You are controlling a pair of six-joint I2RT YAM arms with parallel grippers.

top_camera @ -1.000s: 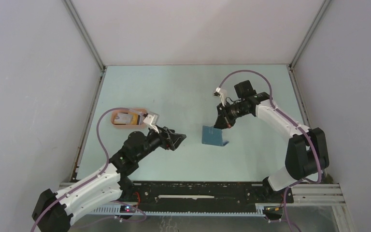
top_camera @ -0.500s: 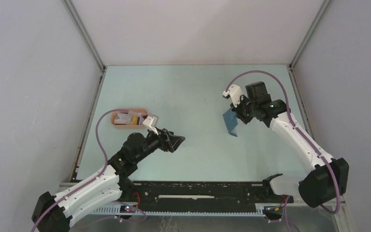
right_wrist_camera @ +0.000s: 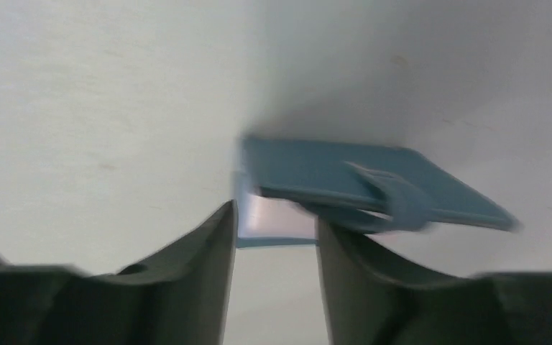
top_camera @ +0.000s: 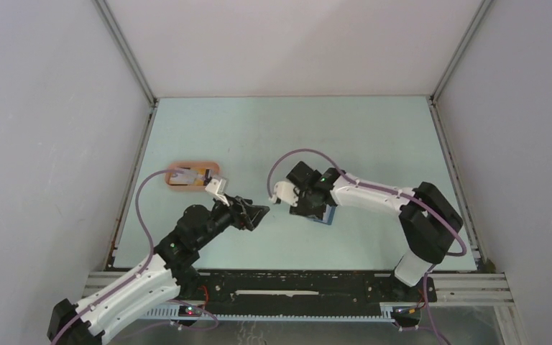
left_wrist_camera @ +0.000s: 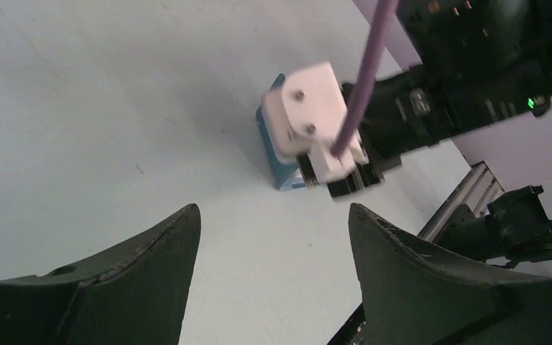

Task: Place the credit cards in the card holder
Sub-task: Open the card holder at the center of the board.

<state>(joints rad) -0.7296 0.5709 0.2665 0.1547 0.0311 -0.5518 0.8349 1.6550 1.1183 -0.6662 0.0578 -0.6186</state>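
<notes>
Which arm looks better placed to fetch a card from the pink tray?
Left. The left gripper is open and empty, and the tray holding the cards sits on its side. The right gripper is down at the card holder.

Far half of the worktop (top_camera: pixel 295 129) lies bare side to side; we see open passage there. The tray (top_camera: pixel 175 181) sits near the left edge with cards (top_camera: pixel 187 175) in it, and the left arm's cable (top_camera: pixel 139 205) arcs close past it. Mid-worktop the left pincer (top_camera: pixel 254 213) hangs with jaws wide, nothing between them. Facing it, close by, the right pincer (top_camera: pixel 313 210) and its white camera block (top_camera: pixel 283 191) crowd over the holder (top_camera: pixel 328 215), covering most of it from above. Only a narrow bare strip parts the two pincers. The right forearm (top_camera: pixel 374 195) bars the way in from the right. Toward the arm bases, bare worktop runs to the front rail (top_camera: pixel 295 280).
</notes>
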